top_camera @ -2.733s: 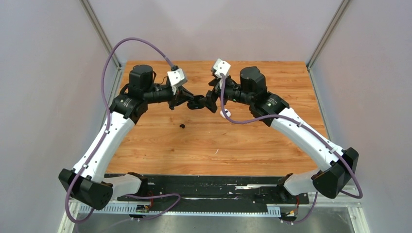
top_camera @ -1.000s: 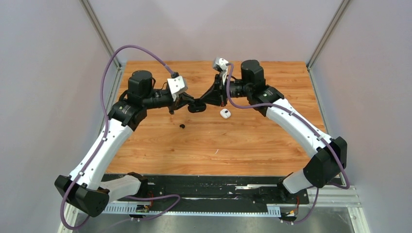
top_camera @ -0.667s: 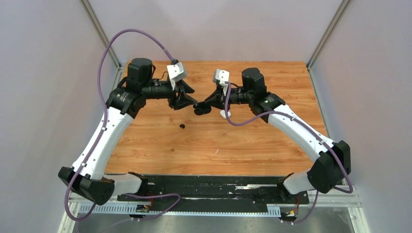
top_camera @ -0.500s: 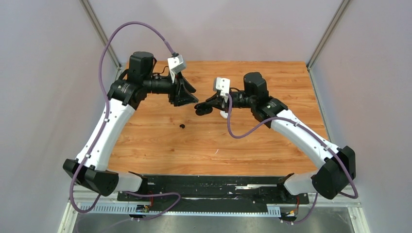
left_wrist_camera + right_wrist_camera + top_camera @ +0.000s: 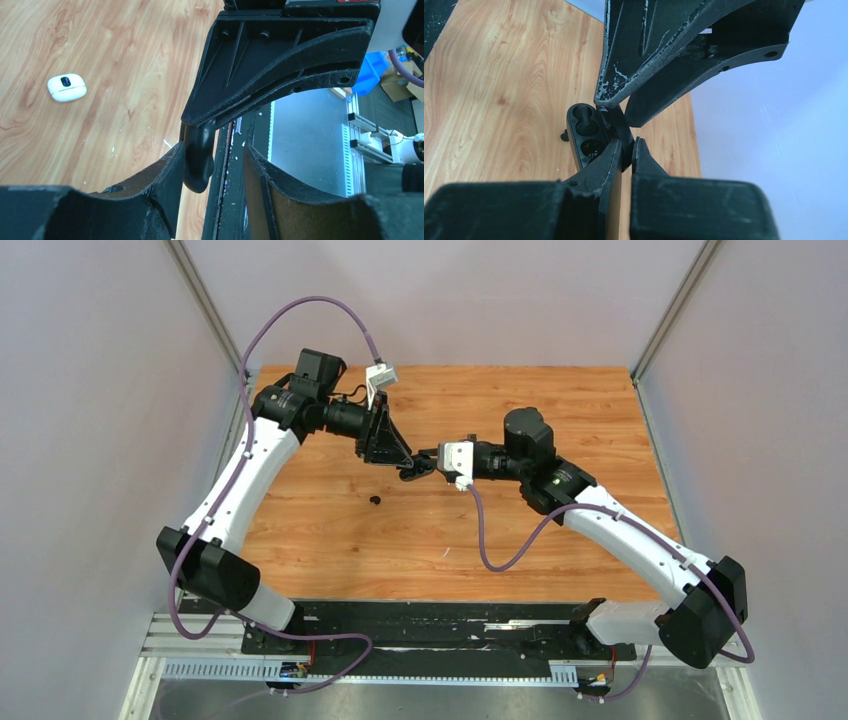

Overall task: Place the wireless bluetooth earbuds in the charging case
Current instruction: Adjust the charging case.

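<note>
The charging case (image 5: 585, 136) is black and hangs open above the table, showing two dark wells. My right gripper (image 5: 628, 142) is shut on its thin lid part. From the other side my left gripper (image 5: 212, 150) stands open around the case's rounded edge (image 5: 197, 167). That edge touches one finger, and a gap separates it from the other. In the top view the two grippers meet at the case (image 5: 412, 470). A tiny black piece (image 5: 376, 500) that looks like an earbud lies on the wood. Another earbud sits in one of the wells.
A white pebble-shaped item with a dark patch (image 5: 66, 87) lies on the wooden table (image 5: 560, 400). Grey walls stand on three sides. A black rail (image 5: 440, 625) runs along the near edge between the arm bases.
My left gripper has opened and let go of the case, and that arm has turned beside it. My right gripper has rolled and carried the case slightly nearer. It now covers the white item from above.
</note>
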`<action>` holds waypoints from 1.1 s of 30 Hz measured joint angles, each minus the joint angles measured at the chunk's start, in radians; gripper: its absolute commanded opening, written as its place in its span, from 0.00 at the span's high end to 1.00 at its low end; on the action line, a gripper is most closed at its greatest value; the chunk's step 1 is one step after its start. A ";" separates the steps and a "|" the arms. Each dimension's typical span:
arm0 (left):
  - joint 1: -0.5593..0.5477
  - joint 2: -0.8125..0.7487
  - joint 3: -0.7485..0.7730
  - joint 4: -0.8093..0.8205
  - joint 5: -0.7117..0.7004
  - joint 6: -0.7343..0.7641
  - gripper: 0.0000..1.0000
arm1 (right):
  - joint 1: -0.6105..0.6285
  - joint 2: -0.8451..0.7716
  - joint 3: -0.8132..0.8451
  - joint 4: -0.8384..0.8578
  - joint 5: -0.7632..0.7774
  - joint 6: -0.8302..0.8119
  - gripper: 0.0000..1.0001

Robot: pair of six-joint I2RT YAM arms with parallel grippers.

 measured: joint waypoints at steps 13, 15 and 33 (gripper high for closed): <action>0.002 0.017 0.001 -0.076 -0.004 0.073 0.57 | 0.019 0.000 -0.004 0.006 0.004 -0.031 1.00; 0.002 0.022 0.001 -0.077 -0.008 0.078 0.60 | 0.021 0.000 -0.004 0.008 0.006 -0.034 1.00; 0.002 0.033 0.001 -0.094 -0.001 0.135 1.00 | 0.028 0.000 -0.011 0.012 0.024 -0.048 0.95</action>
